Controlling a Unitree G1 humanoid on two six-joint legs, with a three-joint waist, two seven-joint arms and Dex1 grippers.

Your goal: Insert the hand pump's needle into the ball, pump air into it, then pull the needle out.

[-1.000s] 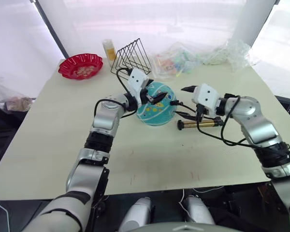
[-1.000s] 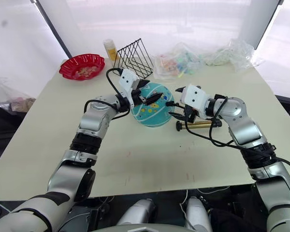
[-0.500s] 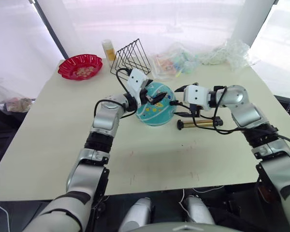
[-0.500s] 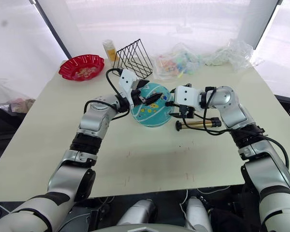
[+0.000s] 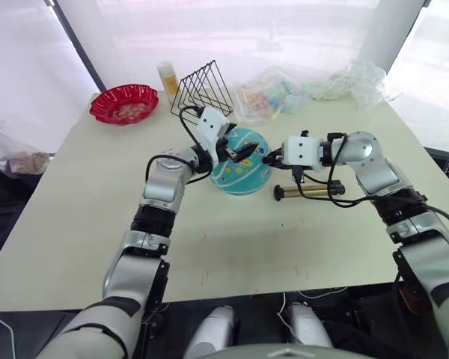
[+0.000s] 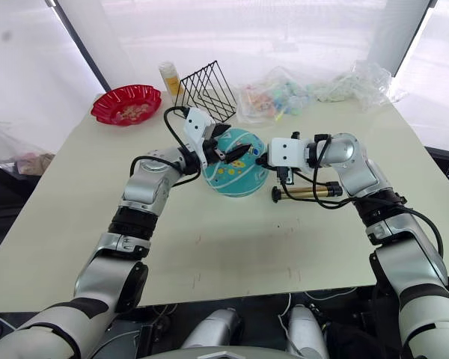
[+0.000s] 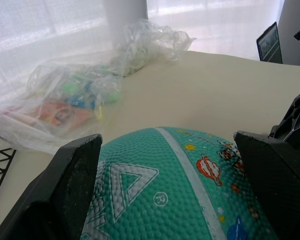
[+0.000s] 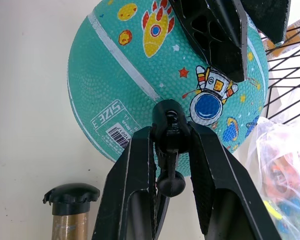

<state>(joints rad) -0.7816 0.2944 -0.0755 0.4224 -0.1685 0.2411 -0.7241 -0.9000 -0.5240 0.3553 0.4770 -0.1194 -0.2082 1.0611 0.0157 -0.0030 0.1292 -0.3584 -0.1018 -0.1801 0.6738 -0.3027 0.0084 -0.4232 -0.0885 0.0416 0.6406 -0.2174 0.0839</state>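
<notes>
My right gripper [image 8: 171,150] pinches the black fitting of the thin needle [image 8: 169,120] against the teal rubber ball [image 5: 242,161], mid-tabletop. If I push off-axis, the pin may bend or skid off. The brass-gold hand pump [image 5: 308,191] lies just beside it. Beyond, my left gripper [image 5: 239,152] straddles the ball wide, so it could roll.
</notes>
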